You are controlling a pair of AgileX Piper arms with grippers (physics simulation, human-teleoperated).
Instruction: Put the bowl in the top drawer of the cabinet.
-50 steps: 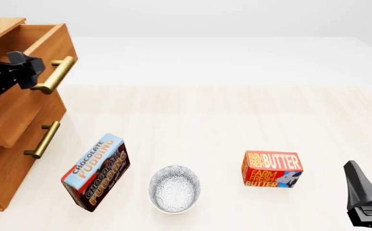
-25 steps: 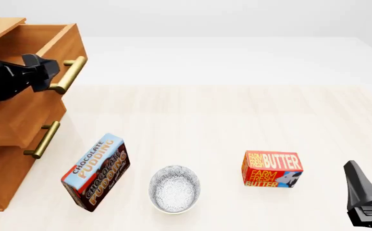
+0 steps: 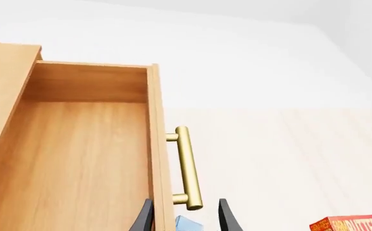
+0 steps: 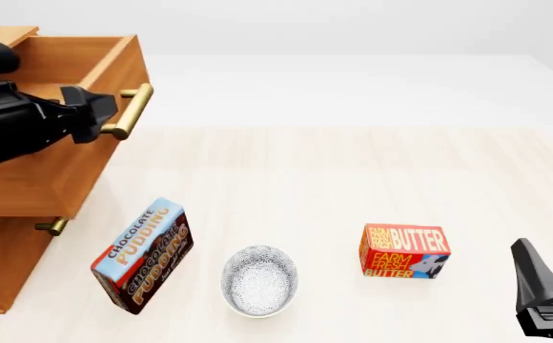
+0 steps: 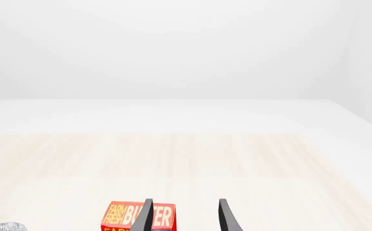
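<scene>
Front view: left gripper (image 4: pixel 105 114) hooked on brass handle (image 4: pixel 131 109) of top drawer (image 4: pixel 67 150), pulled out; right gripper (image 5: pixel 184 216) fingers apart, empty; bowl (image 4: pixel 259 280) on table (image 4: pixel 353 179)

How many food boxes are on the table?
2. The chocolate pudding box stands just left of the bowl, near the cabinet. The butter box sits to the bowl's right. None other shows, though the arm and pulled-out top drawer could hide something.

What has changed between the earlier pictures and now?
The left gripper, at the brass bar handle, has pulled the top light-brown wooden drawer further out. The patterned white bowl, both food boxes and the right gripper stayed put.
</scene>
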